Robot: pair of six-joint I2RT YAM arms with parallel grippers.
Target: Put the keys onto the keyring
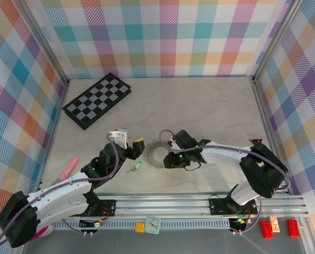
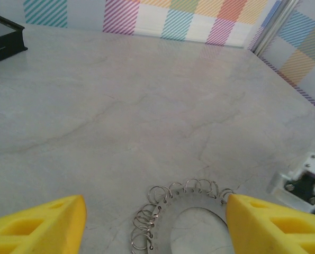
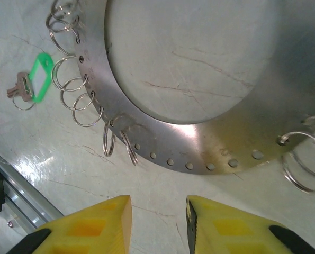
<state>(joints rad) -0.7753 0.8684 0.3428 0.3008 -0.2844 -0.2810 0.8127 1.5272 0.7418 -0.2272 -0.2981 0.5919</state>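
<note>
The keyring (image 1: 156, 155) is a flat grey metal ring with many small wire loops along its rim, lying on the table between the two arms. One key with a mint-green tag (image 1: 135, 168) lies just left of it; the right wrist view shows the same key (image 3: 20, 91) apart from the keyring (image 3: 199, 143). My left gripper (image 1: 138, 148) is open and hangs well above the table, to the keyring's (image 2: 170, 209) left. My right gripper (image 3: 158, 227) is open just off the ring's edge, with bare table between its fingers.
A folded chessboard (image 1: 97, 100) lies at the back left. A pink object (image 1: 69, 168) sits by the left wall. On the front rail (image 1: 199, 203) are a small clock (image 1: 152, 225) and red bricks (image 1: 266, 228). Checked walls enclose the table.
</note>
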